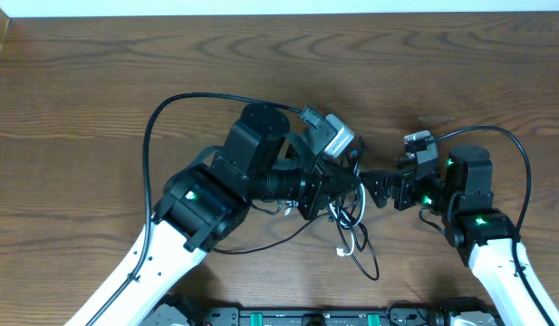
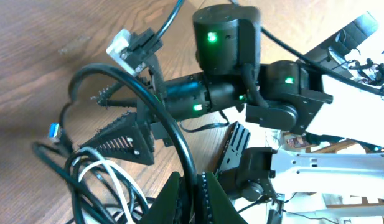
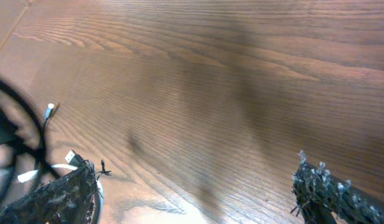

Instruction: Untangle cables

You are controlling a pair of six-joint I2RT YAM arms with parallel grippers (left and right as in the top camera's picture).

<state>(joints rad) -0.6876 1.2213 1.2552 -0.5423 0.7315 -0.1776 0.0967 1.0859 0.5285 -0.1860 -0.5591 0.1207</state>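
1. Pinching a black cable (image 2: 170, 127), the left gripper (image 2: 193, 198) sits clamped at the bottom centre of the left wrist view. The cord arches from its jaws toward the upper left.
2. The right gripper (image 3: 193, 168) is spread wide with nothing between its fingers, only bare table (image 3: 241, 74).
3. The tangle (image 1: 353, 231) lies at lower centre of the overhead view, just below where the two grippers meet nose to nose. A white cable (image 2: 107, 168) curls inside it.
4. In the right wrist view the cords crowd the left edge, beside the finger at lower left, not between the pair.
5. The free right gripper is the nearer one and likely needs to shift toward that left edge to catch a strand.
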